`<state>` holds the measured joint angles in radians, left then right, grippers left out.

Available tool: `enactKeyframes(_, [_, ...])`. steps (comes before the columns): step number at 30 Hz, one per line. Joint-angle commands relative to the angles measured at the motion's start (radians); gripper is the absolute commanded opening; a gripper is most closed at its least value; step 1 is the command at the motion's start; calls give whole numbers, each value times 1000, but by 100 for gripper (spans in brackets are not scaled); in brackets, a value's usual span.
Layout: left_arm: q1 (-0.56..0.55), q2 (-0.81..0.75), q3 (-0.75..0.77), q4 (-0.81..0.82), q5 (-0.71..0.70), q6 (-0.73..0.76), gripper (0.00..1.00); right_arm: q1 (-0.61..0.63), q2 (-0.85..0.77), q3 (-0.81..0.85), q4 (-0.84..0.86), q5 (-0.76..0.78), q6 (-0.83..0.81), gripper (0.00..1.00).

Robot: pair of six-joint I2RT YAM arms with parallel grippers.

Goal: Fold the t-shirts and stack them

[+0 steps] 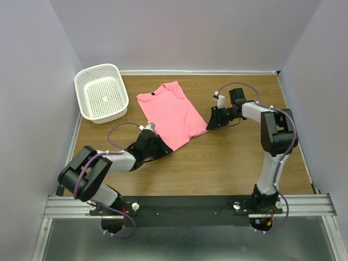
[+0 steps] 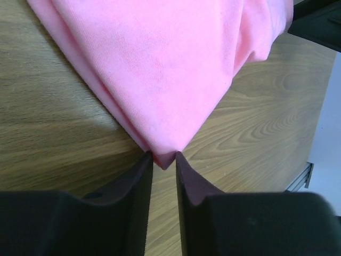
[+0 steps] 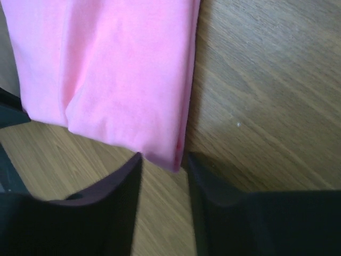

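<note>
left wrist: t-shirt (image 2: pixel 160 69) corner lies between tips of left tool (image 2: pixel 164 159).

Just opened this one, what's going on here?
Two robot arms are working on a pink t-shirt that lies on the wooden table, apparently folded lengthwise. Each gripper is at a near hem corner. The left gripper has its jaws close around one corner, grip unclear. The right gripper is open around the other. A white basket sits apart, far left.

Black-and-white arms (image 1: pixel 117 160), purple cables (image 1: pixel 235 84), black jaws.
</note>
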<state>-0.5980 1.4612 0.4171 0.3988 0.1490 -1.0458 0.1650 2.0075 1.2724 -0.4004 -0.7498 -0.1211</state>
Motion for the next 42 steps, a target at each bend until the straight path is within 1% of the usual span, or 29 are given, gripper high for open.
enactKeyframes(1, [-3,7,17,38,20,29,21,-7,43,4,-5,-13,9,35])
enactKeyframes(2, [-2,-2,11,37,23,33,18,-10,40,2,-5,-11,8,28])
enactKeyframes(3, [4,-13,0,28,24,42,16,-15,36,1,-5,-11,5,19])
enactKeyframes(4, [6,-36,-6,17,24,47,14,-27,34,-4,-5,-10,1,12])
enactKeyframes(5, [9,-50,-12,-9,21,50,13,-36,31,-8,-6,-10,-8,1])
enactKeyframes(8, [29,-105,-35,-60,27,76,9,-76,11,-30,-11,-10,-31,0])
enactKeyframes(12, [40,-162,-49,-109,52,112,8,-114,-41,-91,-29,-2,-87,1])
enactKeyframes(16, [33,-139,-40,-129,151,151,8,-127,-117,-178,-70,20,-166,1])
enactKeyframes(20, [-19,-116,-49,-135,208,171,9,-127,-206,-263,-113,52,-238,1])
enactKeyframes(23, [-78,-124,-61,-135,247,164,11,-127,-269,-316,-153,66,-299,9])
enactKeyframes(24, [-103,-130,-67,-135,257,159,17,-125,-298,-323,-179,69,-313,19])
enactKeyframes(25, [-103,-140,-72,-137,264,156,19,-127,-314,-330,-193,69,-327,19])
enactKeyframes(26, [-117,-180,-77,-147,265,149,30,-127,-329,-341,-213,84,-350,27])
enactKeyframes(27, [-123,-214,-84,-159,256,142,30,-125,-352,-349,-221,95,-360,30])
enactKeyframes(28, [-126,-254,-89,-184,238,138,41,-125,-375,-355,-225,107,-373,37])
enactKeyframes(29, [-129,-356,-86,-222,213,141,47,-127,-432,-360,-232,137,-385,40])
enactKeyframes(30, [-129,-416,-77,-318,152,147,54,-127,-461,-364,-242,154,-428,44])
enactKeyframes(31, [-129,-537,-51,-369,121,158,57,-127,-490,-367,-247,173,-454,53])
enactKeyframes(32, [-129,-594,-35,-450,74,183,60,-128,-554,-366,-280,164,-553,57])
enactKeyframes(34, [-132,-698,11,-480,43,240,62,-128,-607,-367,-360,124,-770,64])
enactKeyframes(35, [-134,-776,23,-474,38,306,64,-128,-643,-370,-405,74,-1034,68])
enactKeyframes(36, [-137,-795,35,-460,29,346,69,-128,-662,-377,-496,57,-1187,70])
enactKeyframes(37, [-140,-803,63,-442,43,389,71,-127,-679,-418,-526,41,-1336,70])
enactKeyframes(38, [-146,-773,87,-437,43,433,71,-127,-694,-442,-532,23,-1555,72])
enactKeyframes(39, [-176,-739,148,-454,38,540,72,-128,-711,-468,-532,11,-1656,73])
enactKeyframes(40, [-216,-698,188,-478,14,603,72,-128,-707,-490,-532,-23,-1743,77])
enactKeyframes(41, [-256,-599,225,-512,-26,650,72,-128,-692,-484,-532,-45,-1808,79])
enactKeyframes(42, [-304,-549,261,-582,-139,685,72,-127,-670,-470,-540,-62,-1878,79])
